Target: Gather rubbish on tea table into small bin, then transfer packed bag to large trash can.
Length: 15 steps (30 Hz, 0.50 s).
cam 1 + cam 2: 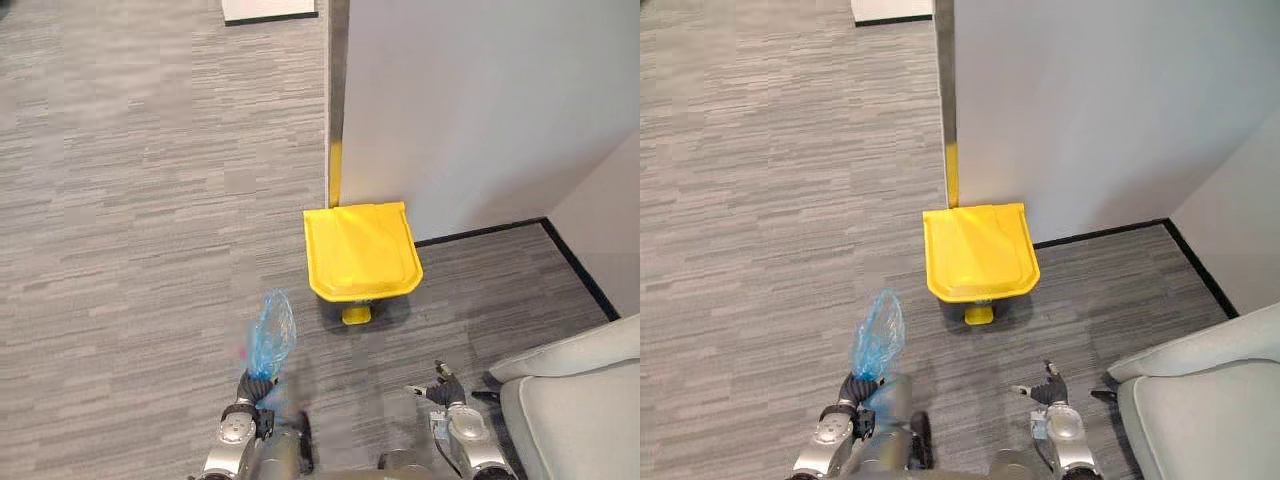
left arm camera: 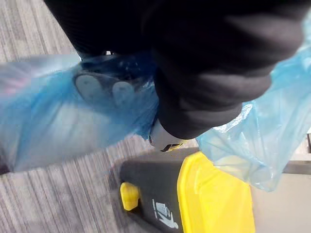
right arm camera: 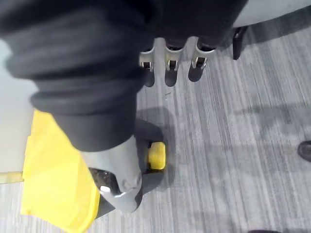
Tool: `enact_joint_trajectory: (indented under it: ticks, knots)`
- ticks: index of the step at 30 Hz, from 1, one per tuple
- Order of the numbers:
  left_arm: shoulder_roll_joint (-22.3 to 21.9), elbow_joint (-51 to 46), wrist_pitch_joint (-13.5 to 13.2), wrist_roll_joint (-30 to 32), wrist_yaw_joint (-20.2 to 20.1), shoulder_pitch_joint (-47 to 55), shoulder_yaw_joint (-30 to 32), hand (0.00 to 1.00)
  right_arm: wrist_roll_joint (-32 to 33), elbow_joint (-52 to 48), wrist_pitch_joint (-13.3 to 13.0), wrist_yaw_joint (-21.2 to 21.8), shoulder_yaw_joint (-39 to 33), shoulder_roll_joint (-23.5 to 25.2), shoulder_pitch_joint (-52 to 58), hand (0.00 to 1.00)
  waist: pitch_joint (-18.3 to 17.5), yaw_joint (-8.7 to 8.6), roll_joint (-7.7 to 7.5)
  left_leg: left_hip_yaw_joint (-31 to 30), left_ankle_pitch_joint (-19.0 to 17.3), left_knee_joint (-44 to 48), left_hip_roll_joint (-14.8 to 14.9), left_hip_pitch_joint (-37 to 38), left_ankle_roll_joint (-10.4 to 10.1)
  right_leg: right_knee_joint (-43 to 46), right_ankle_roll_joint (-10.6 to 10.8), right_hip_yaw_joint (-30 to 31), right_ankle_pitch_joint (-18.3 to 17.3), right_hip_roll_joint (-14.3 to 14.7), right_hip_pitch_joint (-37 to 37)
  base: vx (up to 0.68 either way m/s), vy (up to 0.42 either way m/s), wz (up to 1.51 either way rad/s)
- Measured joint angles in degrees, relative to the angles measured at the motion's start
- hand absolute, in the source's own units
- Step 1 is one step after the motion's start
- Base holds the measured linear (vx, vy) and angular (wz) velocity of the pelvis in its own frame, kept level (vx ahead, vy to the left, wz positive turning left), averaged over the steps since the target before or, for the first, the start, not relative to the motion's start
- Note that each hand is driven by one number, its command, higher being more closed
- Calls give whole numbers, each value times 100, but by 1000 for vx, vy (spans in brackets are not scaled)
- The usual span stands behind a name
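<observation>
A blue plastic bag sticks up from my left hand, whose fingers are curled round its neck. In the left wrist view the bag wraps over the fingers and is still short of the trash can. The large trash can has a shut yellow lid, a dark body and a yellow foot pedal; it stands against the wall, a short way ahead of both hands. My right hand hovers low at the right, its fingers relaxed and empty, above the carpet near the pedal.
A white wall with a black skirting rises behind the can, with a corner post at its left end. A pale grey sofa fills the lower right. Grey carpet spreads to the left.
</observation>
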Motion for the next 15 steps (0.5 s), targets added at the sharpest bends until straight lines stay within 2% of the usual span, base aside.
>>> enact_joint_trajectory:
  ticks: [1,3,4,6,7,8,9,12,15]
  knots:
    - [17,0,0,0,2,-5,-8,100,-1,4,0,1,0,6,-4,0,0,-5,1,-2,-15,-39,-10,85,26,223,-7,-42,-41,-28,-80,267,87,8]
    - [198,0,0,0,17,-15,-2,100,-6,60,1,0,8,6,-76,0,0,-6,24,-87,-28,-167,80,326,46,427,-295,-318,-262,54,-382,296,-4,14]
    - [224,2,0,-1,21,-19,1,100,-7,71,1,0,8,1,-113,0,6,-9,34,-104,-28,-171,126,356,45,376,-340,-383,-291,117,-475,246,-90,15]
    - [230,68,0,-2,16,-35,-1,100,-35,95,-2,-2,9,-7,-168,0,8,-31,43,-202,-25,-137,296,474,28,-385,-464,-437,-264,413,-765,178,-136,16]
    - [241,112,-4,-2,14,-48,-1,100,-39,94,-4,-5,11,-11,-167,0,-27,-32,-15,-246,-12,-133,271,516,-51,-1024,-526,-429,62,448,-749,145,-132,23]
    - [278,132,-10,-3,13,-46,-1,100,-39,99,-4,-5,13,-7,-126,0,-80,-20,-133,-292,-34,-136,170,546,-131,-1470,-609,-379,626,432,-715,180,-132,31]
    - [129,327,-5,-4,11,-108,-7,100,-40,274,-6,-8,-2,-133,-94,0,-92,-37,20,-470,-135,-157,228,652,-285,-1385,-713,-431,729,521,-652,216,-132,18]
    - [-81,422,-16,-2,-2,-96,-3,100,-38,450,10,-9,-20,-281,-115,0,-198,-52,243,-620,-69,-325,496,668,-394,-2006,-818,-556,846,799,-377,183,-140,-1]
    - [-86,444,-22,-2,-7,-91,6,100,-36,480,11,-9,-53,-262,34,0,-205,-73,234,-740,-15,-542,629,855,-476,-2459,-877,-648,1001,989,-33,66,-89,7]
